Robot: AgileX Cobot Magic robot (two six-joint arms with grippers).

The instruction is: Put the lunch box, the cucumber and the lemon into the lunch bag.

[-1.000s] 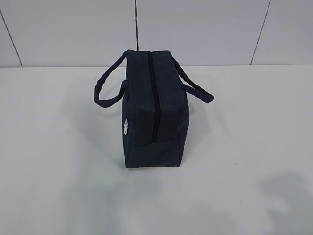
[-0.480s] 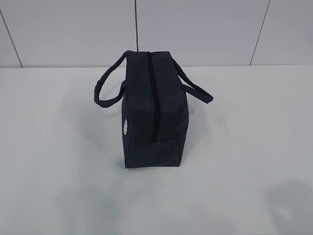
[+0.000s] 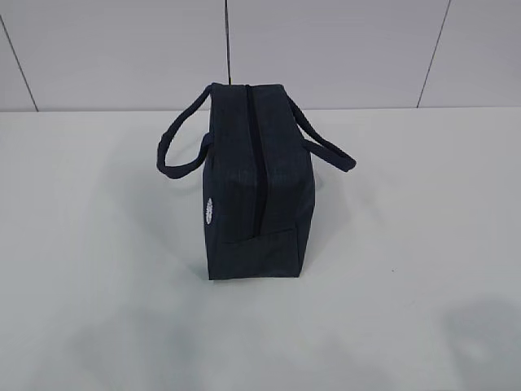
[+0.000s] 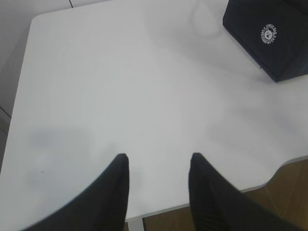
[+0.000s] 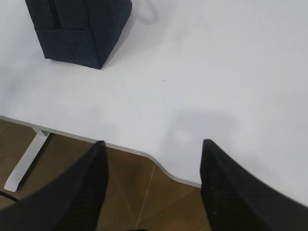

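Observation:
The dark navy lunch bag (image 3: 256, 191) stands on the white table (image 3: 98, 244) near the middle, zipper shut along its top and near end, two loop handles out to the sides, a small round white logo on its left face. It also shows in the left wrist view (image 4: 269, 36) and in the right wrist view (image 5: 79, 29). My left gripper (image 4: 158, 156) is open and empty above the table's near edge. My right gripper (image 5: 153, 143) is open and empty over the table's front edge. Neither gripper shows in the exterior view. The lunch box, cucumber and lemon are out of view.
A tiled wall (image 3: 326, 49) stands behind the table. The table's front edge has a curved cut-out (image 5: 163, 171), with brown floor (image 5: 144, 202) and a white table leg (image 5: 24, 161) below it.
The bag has stayed put. The faint arm shadows on the table's near part have shifted and grown paler.

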